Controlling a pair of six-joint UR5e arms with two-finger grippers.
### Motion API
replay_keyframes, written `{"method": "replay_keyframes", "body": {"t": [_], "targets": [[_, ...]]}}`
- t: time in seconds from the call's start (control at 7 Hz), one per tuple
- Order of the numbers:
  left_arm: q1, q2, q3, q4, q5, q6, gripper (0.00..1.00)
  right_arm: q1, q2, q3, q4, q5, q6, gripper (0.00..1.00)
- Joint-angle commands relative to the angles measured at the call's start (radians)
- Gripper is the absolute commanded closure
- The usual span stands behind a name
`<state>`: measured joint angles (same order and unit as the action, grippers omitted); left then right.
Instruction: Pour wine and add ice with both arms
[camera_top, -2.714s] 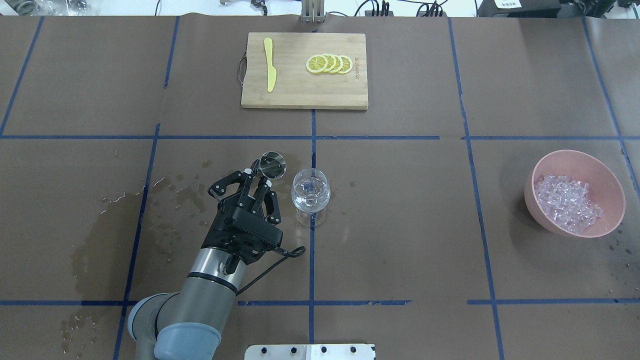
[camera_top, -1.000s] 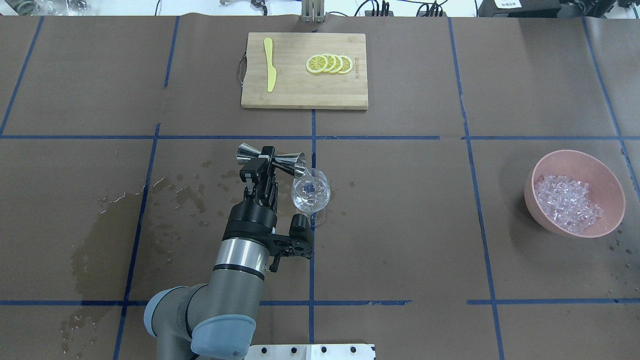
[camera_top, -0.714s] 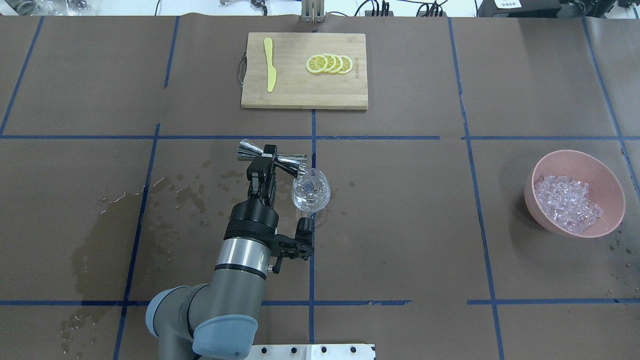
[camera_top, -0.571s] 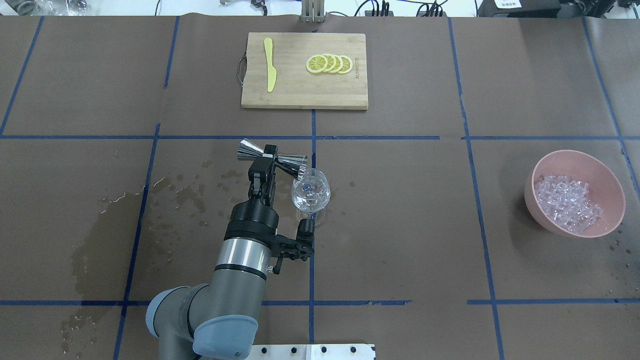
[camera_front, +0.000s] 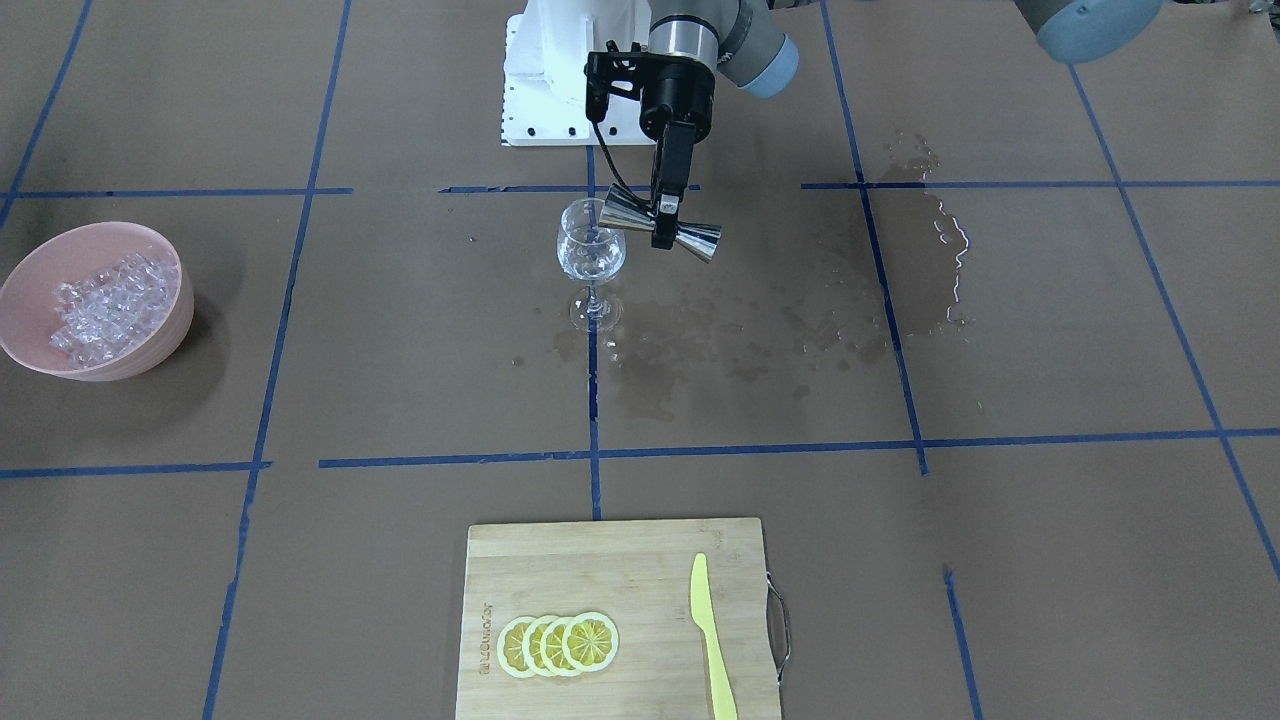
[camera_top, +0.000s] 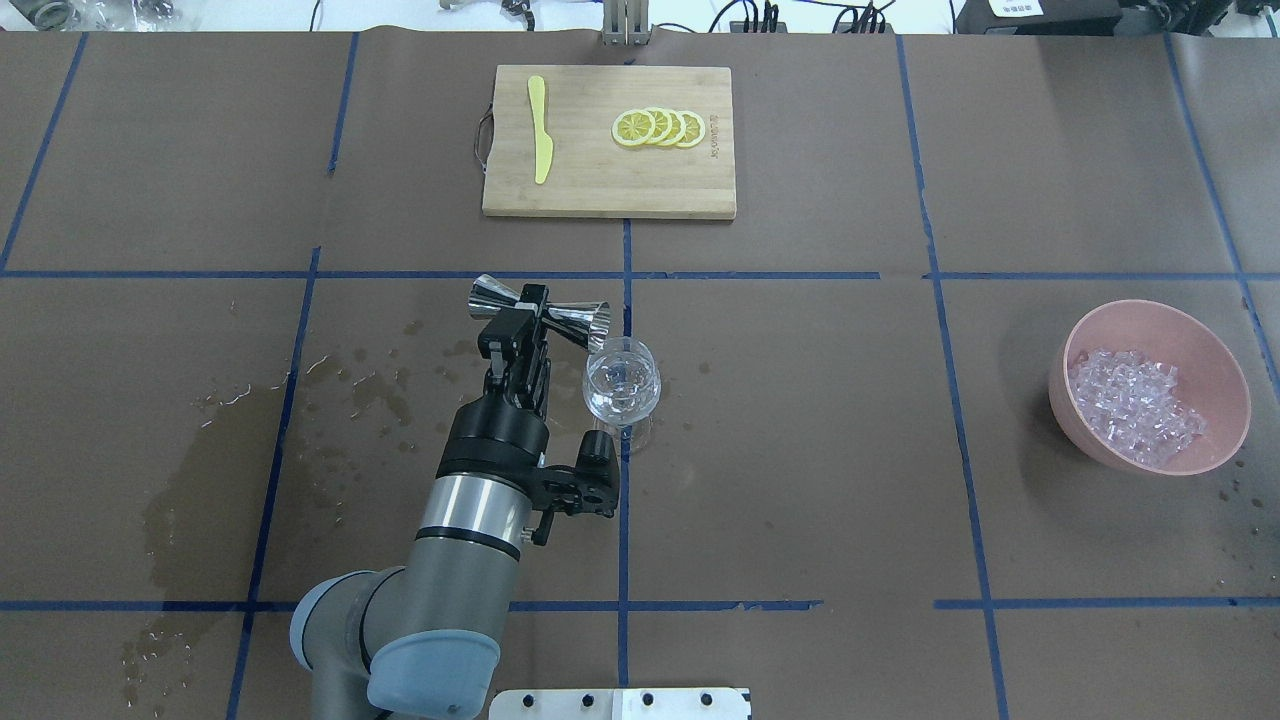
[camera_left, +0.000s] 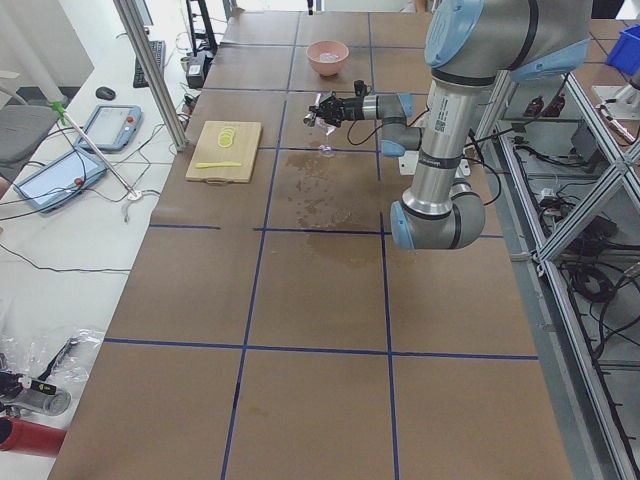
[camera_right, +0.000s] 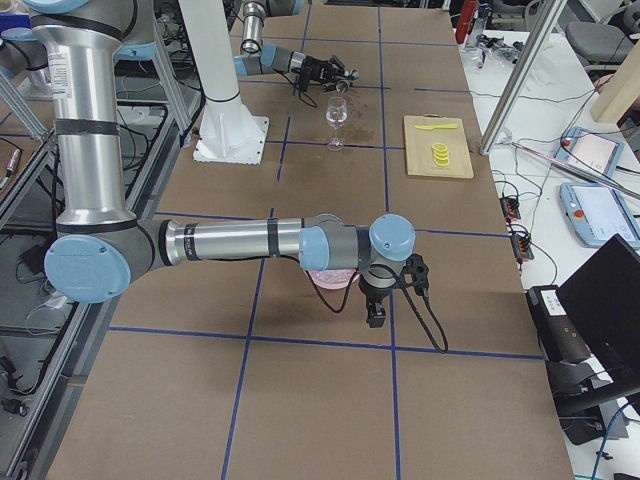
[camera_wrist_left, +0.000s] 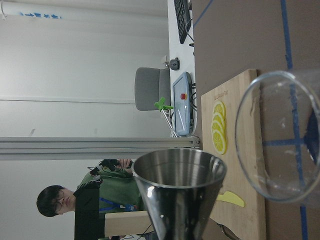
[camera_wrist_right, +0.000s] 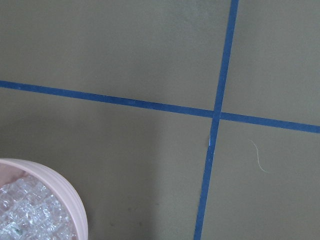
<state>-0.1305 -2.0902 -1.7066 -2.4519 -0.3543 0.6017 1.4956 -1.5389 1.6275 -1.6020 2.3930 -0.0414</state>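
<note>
You find the steel double-cone jigger (camera_top: 540, 312) tilted at the rim of the clear stemmed wine glass (camera_top: 621, 385), on its left, with the bamboo cutting board (camera_top: 600, 185) beyond them and the ice (camera_top: 1135, 405) in the pink round bowl (camera_top: 1058, 385) far right.

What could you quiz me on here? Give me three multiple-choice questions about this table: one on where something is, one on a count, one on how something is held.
1. Where is the yellow knife?
A. in a pink bowl
B. on the floor
C. on the wooden board

2. How many lemon slices are laid out?
A. two
B. four
C. six

3. How is the metal measuring cup placed?
A. on its side in the left hand, mouth by the wine glass's rim
B. standing upright on the table
C. upside down in a bowl

Answers:
1 C: the knife lies flat on the board, apart from the slices.
2 B: four overlapping slices show in a row.
3 A: the hand grips the cup's narrow waist, and the cup lies sideways at the rim.
</note>
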Motion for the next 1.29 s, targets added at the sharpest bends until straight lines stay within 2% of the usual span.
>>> {"method": "replay_keyframes", "body": {"t": [0.0,0.14,0.29,0.43,0.71,0.86,1.0,1.14], "targets": [[-0.011,0.110,0.002,-0.280,0.000,-0.055,1.00,0.000,0.000,0.006,0.001,0.002,0.000,0.00],[-0.011,0.178,0.002,-0.461,0.000,-0.062,1.00,0.002,0.000,0.012,0.002,0.002,0.000,0.00],[-0.011,0.281,0.013,-0.683,0.000,-0.124,1.00,0.002,0.000,0.015,0.002,0.002,0.000,0.00],[-0.012,0.385,0.028,-0.848,0.000,-0.242,1.00,0.002,0.000,0.017,0.002,0.002,0.000,0.00],[-0.011,0.589,0.092,-1.014,-0.003,-0.542,1.00,0.002,0.002,0.017,0.002,0.000,0.000,0.00],[-0.012,0.696,0.144,-1.170,-0.023,-0.559,1.00,0.000,0.002,0.017,0.002,0.000,0.000,0.00],[-0.011,0.760,0.178,-1.235,-0.029,-0.563,1.00,0.000,0.002,0.015,0.002,0.000,-0.002,0.00],[-0.012,0.788,0.227,-1.245,-0.029,-0.572,1.00,0.000,0.002,0.015,0.002,0.000,-0.002,0.00]]}}
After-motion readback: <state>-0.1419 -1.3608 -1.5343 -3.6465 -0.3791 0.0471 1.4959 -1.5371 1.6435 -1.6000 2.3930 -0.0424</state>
